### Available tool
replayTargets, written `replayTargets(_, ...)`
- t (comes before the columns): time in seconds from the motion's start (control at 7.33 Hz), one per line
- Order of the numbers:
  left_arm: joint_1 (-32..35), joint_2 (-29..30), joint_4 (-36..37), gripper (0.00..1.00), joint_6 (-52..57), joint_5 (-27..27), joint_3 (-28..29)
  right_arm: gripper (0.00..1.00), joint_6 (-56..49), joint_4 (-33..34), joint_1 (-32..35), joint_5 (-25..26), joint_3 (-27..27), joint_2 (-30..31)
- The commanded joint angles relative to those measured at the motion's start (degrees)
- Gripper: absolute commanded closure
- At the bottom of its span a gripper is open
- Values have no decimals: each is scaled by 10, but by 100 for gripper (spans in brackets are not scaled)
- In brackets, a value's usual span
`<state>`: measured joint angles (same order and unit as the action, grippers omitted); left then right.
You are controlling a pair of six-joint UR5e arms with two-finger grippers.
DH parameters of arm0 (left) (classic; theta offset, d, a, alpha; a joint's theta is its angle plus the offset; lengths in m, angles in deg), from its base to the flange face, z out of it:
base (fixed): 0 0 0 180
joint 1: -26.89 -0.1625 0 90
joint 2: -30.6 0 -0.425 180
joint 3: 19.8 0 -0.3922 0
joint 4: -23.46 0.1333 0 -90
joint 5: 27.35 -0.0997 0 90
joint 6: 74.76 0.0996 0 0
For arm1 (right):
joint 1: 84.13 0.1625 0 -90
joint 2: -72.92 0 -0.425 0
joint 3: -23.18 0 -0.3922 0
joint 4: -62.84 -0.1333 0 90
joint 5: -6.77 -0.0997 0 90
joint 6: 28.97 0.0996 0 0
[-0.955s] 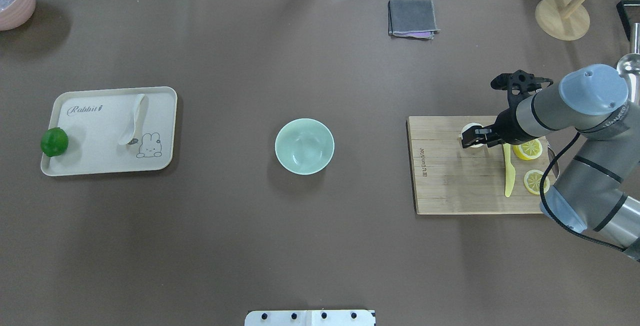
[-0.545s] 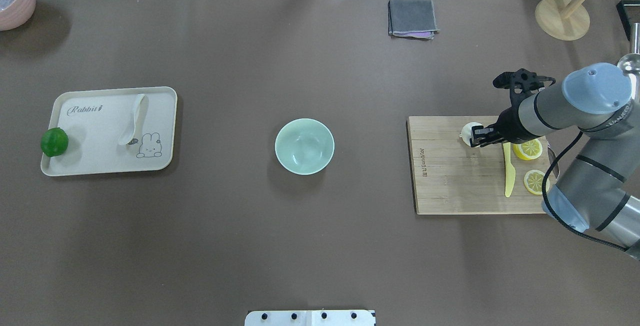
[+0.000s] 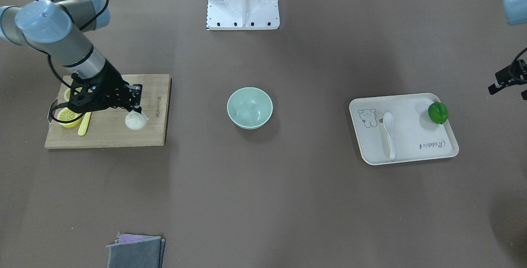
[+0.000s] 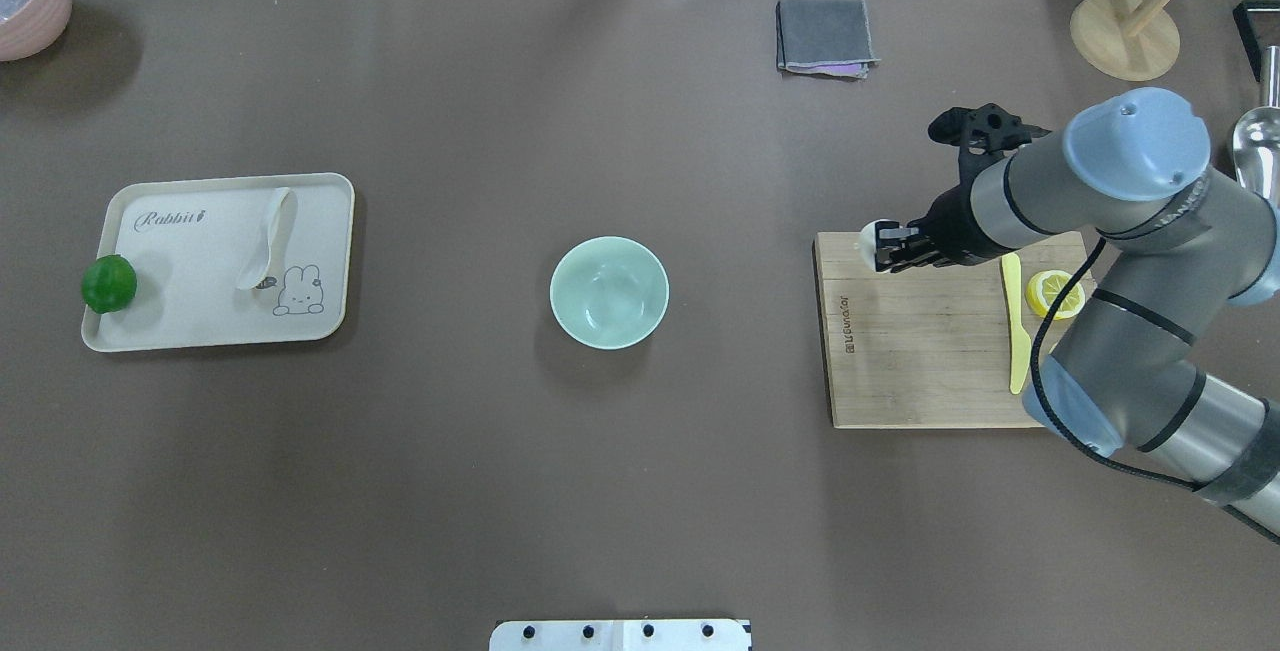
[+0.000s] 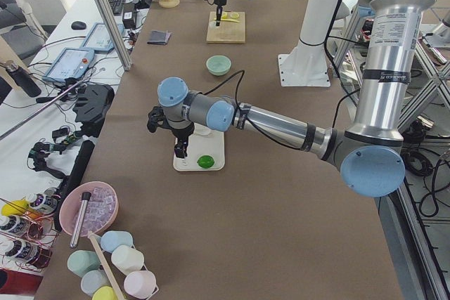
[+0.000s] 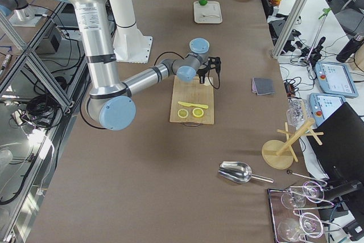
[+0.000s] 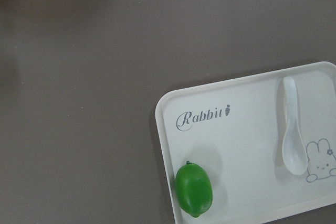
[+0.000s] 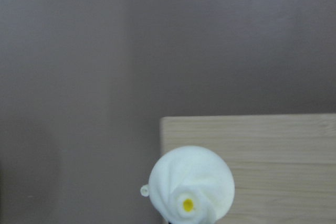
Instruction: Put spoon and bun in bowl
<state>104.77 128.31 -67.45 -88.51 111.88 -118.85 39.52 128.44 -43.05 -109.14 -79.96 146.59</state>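
At the table's centre in the overhead view (12 o'clock being the edge far from the robot) stands the round pale mint-green bowl [image 4: 609, 292], its smooth inside bare. The spoon and the bun are both outside it.

At the bowl's 9 o'clock, well apart, lies the flat beige rectangular tray [image 4: 200, 316] printed with "Rabbit" and a small rabbit drawing. It holds the small glossy white soup spoon [image 4: 266, 241], handle towards 12 o'clock and scoop towards 6. It also holds a round green fruit [image 4: 108, 283] against the rim at the tray's 9 o'clock side. The left gripper [image 5: 181, 147] hangs above this tray. Its fingers are fully parted.

At the bowl's 3 o'clock lies a rectangular bamboo cutting board [image 4: 920, 371]. The right gripper [image 4: 895, 249] has its fingers closed on the small round white steamed bun [image 4: 868, 241], carried over the board's 10 o'clock corner. The wrist camera shows the bun's pleated top with a yellow dot. A long yellow plastic knife [image 4: 1015, 331] and yellow lemon slices [image 3: 68, 115] sit at the board's 3 o'clock side, under the arm.

Only the brown tabletop [image 4: 640, 481] lies between bun and bowl. A folded grey cloth [image 4: 825, 36] lies at the bowl's 1 o'clock, and a round wooden stand [image 4: 1124, 36] is in the 2 o'clock corner. A pink bowl [image 4: 25, 1] with a dark-handled tool in it is in the 10 o'clock corner.
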Motion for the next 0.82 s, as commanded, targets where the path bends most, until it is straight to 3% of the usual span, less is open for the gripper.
replayTargets(0.0,-74,61,-1,2,-93,-62,15,100,128,99,-107,99,-21,-121)
replayTargets(0.14,-103,70,-2,2,-119,-64,18,100,160,146,-153,143,-16,-173)
replayTargets(0.27,-113,80,-6,2,-130,-64,26,100,162,153,-181,180,-6,-194)
replayTargets(0.68,-125,85,-29,2,-138,-66,50,100,161,146,-189,205,82,-262)
